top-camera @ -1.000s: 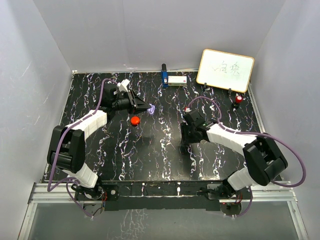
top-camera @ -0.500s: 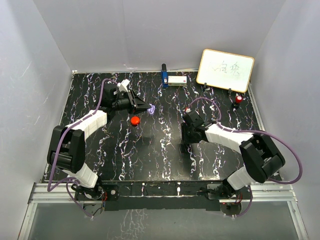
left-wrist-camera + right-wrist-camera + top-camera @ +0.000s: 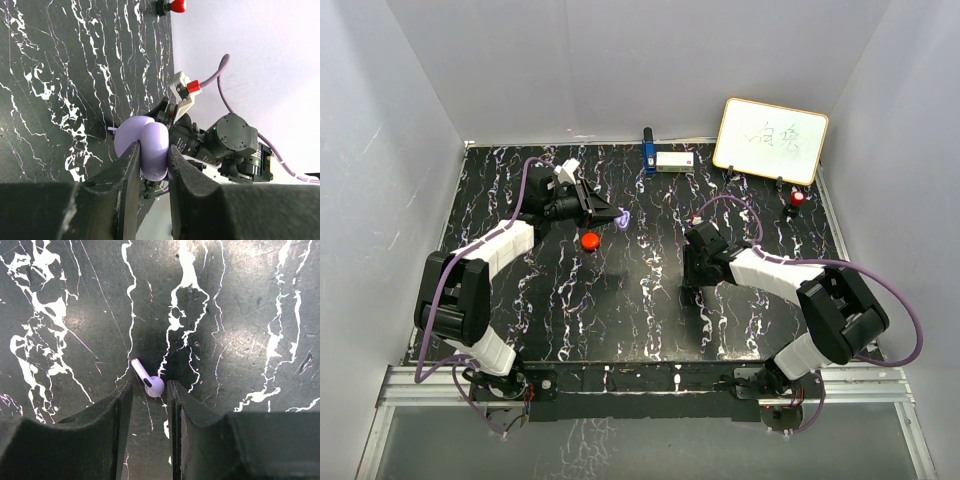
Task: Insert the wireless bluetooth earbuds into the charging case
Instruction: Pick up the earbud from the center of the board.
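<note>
- The left pincer point(image 3: 153, 150) is squeezed shut on the light purple charging case point(image 3: 145, 140). One finger presses on each side of it.
- The case looks like two round halves side by side. It is at the far left part of the black worktop point(image 3: 620, 310), near a small red puck point(image 3: 590, 240) but not touching it.
- The left arm, the case and the red puck are all in the same places as one second ago.
- The right pincer point(image 3: 149, 390) points straight down at the worktop. Its two fingers are close together, with only a narrow gap between them.
- One light purple earbud point(image 3: 149, 381) lies flat on the worktop in that gap. Its round head is just beside the right-hand finger and its stem points away past the fingertips.
- A thin strip of worktop seems to show on each side of the earbud, so the fingers do not look like they are pinching it.
- Since one second ago the right arm has slid a little to the left in the top view. Its wrist and elbow both sit a bit more to the left.
- The earbud and the case are well apart, one on each side of the worktop.
- The whiteboard point(image 3: 770, 140) stands at the far right corner, the same as before.
</note>
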Action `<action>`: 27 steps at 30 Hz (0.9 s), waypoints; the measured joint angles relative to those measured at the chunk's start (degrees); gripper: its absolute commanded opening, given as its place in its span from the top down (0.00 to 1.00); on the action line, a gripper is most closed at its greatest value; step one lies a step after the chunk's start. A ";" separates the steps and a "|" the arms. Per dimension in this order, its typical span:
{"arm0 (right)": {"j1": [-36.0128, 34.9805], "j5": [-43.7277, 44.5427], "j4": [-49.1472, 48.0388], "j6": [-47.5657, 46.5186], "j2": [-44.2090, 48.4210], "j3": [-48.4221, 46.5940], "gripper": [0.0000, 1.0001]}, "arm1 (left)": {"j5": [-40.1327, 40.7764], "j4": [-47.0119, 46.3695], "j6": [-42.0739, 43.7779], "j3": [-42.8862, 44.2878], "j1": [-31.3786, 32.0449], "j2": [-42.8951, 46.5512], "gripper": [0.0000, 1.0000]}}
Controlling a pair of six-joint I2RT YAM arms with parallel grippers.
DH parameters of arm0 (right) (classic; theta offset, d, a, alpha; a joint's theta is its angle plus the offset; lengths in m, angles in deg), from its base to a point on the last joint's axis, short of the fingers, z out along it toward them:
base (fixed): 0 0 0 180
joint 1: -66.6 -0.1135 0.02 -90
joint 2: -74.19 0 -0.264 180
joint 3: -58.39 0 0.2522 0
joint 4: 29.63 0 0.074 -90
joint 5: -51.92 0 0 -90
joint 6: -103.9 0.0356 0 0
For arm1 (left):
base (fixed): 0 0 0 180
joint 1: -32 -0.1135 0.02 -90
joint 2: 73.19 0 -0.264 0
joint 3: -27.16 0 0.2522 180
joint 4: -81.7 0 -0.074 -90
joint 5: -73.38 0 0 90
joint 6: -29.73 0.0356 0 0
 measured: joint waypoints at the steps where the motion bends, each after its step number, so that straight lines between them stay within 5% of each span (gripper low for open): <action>1: 0.00 0.00 -0.13 0.02 -0.07 0.00 0.69 | 0.00 0.00 0.00 0.00 0.00 0.00 1.00; 27: -0.07 1.95 -1.14 0.59 -0.55 0.02 0.94 | 0.00 -0.02 -0.02 0.00 0.00 0.00 1.00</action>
